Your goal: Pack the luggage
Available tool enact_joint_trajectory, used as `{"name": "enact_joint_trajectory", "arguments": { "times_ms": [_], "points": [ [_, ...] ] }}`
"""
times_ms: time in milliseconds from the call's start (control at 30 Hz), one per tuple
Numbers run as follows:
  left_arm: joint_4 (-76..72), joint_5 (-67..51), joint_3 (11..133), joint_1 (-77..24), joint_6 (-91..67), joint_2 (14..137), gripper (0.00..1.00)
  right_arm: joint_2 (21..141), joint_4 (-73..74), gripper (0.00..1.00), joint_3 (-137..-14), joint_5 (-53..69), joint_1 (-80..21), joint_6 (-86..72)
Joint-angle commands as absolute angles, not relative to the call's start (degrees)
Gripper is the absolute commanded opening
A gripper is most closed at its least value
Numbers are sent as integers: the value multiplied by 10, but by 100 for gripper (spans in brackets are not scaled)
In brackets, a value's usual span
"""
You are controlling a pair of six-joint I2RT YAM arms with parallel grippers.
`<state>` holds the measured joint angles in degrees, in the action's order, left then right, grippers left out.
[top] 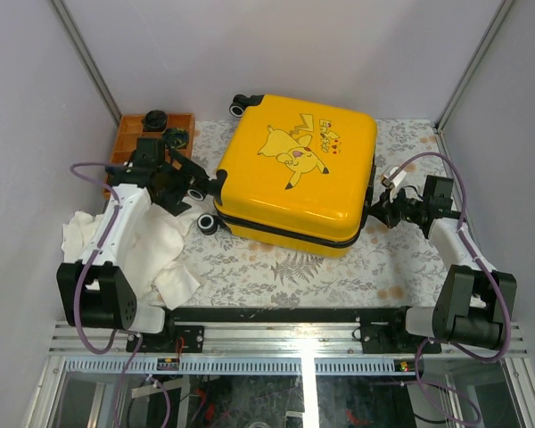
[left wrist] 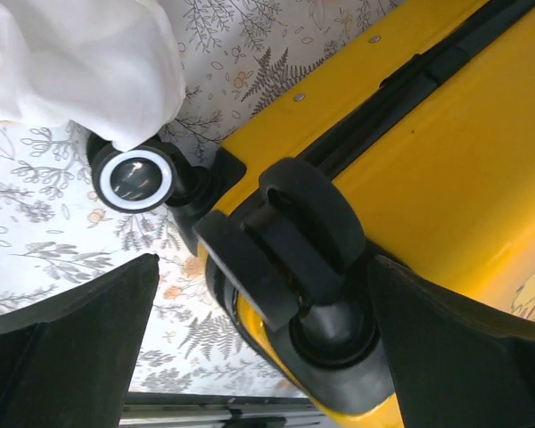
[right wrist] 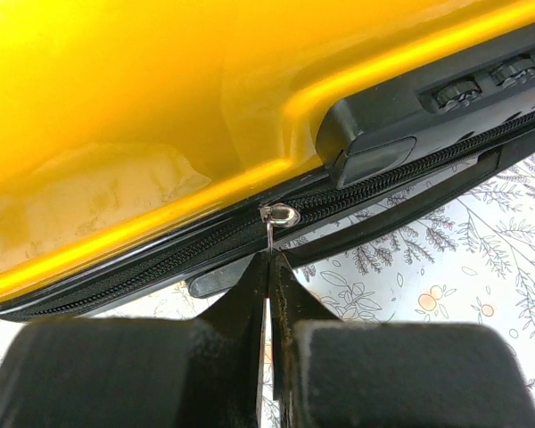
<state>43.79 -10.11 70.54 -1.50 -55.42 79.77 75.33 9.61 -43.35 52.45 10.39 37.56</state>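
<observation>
Seen from above, the yellow hard-shell wheeled suitcase [top: 299,174] lies flat and shut at the upper centre of the floral-patterned bench [top: 276,267]. It looks stiff, glossy and bulky, and the shell is probably too wide and slippery to pinch. The wheels, handle or zip seem the better holds. The left arm reaches up to its left corner, and the right arm bends in at its right side.

In the left wrist view, the left tool [left wrist: 263,267] is spread wide, straddling a black twin wheel [left wrist: 290,241]. A white cloth [left wrist: 80,62] fills the upper left.

In the right wrist view, the right tool [right wrist: 269,267] is pinched on the silver zip pull [right wrist: 279,215] at frame centre, lower left of the black combination lock [right wrist: 383,134].
</observation>
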Motion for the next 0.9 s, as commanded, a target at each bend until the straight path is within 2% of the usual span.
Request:
{"name": "enact_joint_trajectory", "arguments": {
  "times_ms": [0, 133, 333, 567, 667, 700, 800, 867],
  "points": [
    [384, -124, 720, -14, -646, 832, 100, 757, 153, 0, -449, 541, 73, 394],
    [339, -167, 718, -21, -684, 854, 100, 764, 178, 0, -463, 533, 73, 413],
    [315, -174, 746, -39, -720, 883, 93, 770, 196, 0, -476, 531, 72, 428],
    [254, -175, 729, -41, -737, 907, 79, 773, 210, 0, -483, 529, 72, 438],
    [228, -183, 719, -41, -699, 908, 63, 775, 212, 0, -486, 529, 72, 438],
    [221, -187, 714, -41, -679, 905, 56, 775, 213, 0, -487, 528, 72, 437],
    [210, -201, 693, -41, -635, 890, 24, 776, 212, 0, -491, 528, 72, 438],
    [217, -201, 680, -40, -608, 881, 11, 781, 211, 0, -496, 524, 72, 437]
  ]
}}
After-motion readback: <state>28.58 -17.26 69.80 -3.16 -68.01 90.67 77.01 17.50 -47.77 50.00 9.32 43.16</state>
